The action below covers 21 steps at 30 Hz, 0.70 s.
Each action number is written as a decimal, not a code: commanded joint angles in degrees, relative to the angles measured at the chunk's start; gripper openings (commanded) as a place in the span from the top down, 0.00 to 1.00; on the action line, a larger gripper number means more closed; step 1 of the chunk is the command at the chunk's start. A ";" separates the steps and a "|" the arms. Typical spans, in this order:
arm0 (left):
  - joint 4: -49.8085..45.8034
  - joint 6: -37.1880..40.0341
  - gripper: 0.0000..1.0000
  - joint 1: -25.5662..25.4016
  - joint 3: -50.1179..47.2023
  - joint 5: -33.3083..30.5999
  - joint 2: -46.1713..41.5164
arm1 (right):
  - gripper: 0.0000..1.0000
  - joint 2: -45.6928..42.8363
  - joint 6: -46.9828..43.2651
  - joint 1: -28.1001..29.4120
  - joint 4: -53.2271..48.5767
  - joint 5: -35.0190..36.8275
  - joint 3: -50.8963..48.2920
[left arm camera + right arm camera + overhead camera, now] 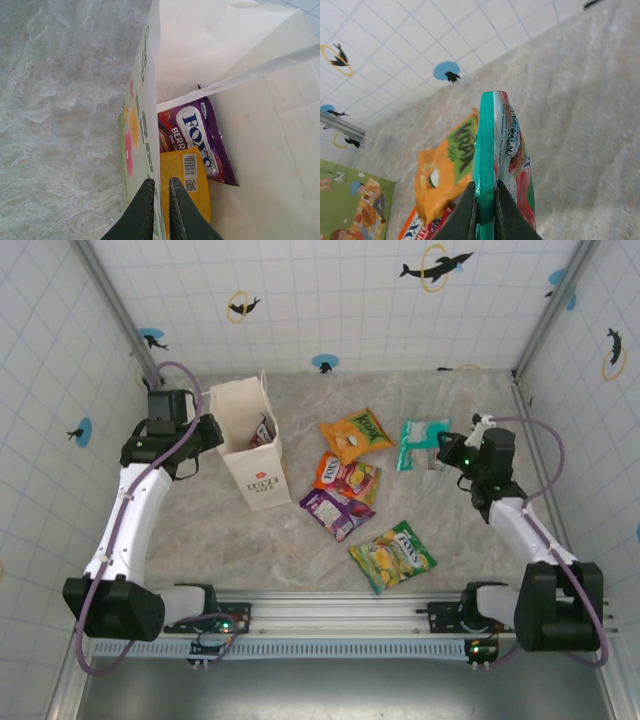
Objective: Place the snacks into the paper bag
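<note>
The cream paper bag [252, 455] stands upright at the back left. My left gripper [213, 433] is shut on its left wall [150, 125], near the rim. Inside lie a purple packet [200, 132] and a yellow one [186, 175]. My right gripper [447, 452] is shut on the teal snack packet [421, 443], which stands edge-on between the jaws [494, 145]. On the table lie an orange packet [355, 435], a red-orange one [347, 478], a purple one [335, 512] and a green-yellow one [392, 556].
Tiled walls with dolphin stickers close in the marble table [470, 530] on three sides. A metal rail [340, 610] with the arm bases runs along the near edge. The orange packet [440, 175] lies just left of the held teal one.
</note>
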 commanded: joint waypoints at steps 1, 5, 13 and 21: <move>0.12 0.58 0.87 -0.39 -0.49 -0.23 -0.80 | 1.00 -2.54 -1.34 3.30 0.50 5.37 4.49; 0.33 0.54 0.86 -0.44 -0.40 -0.24 -0.79 | 1.00 -3.82 -1.45 9.58 2.19 10.13 7.59; 0.33 0.45 0.87 -0.39 0.29 -0.81 -0.41 | 1.00 -0.77 -7.32 25.81 6.21 18.99 19.13; 0.55 0.11 0.89 -0.39 0.75 -0.53 -0.36 | 1.00 7.09 -14.38 39.06 10.95 21.07 32.78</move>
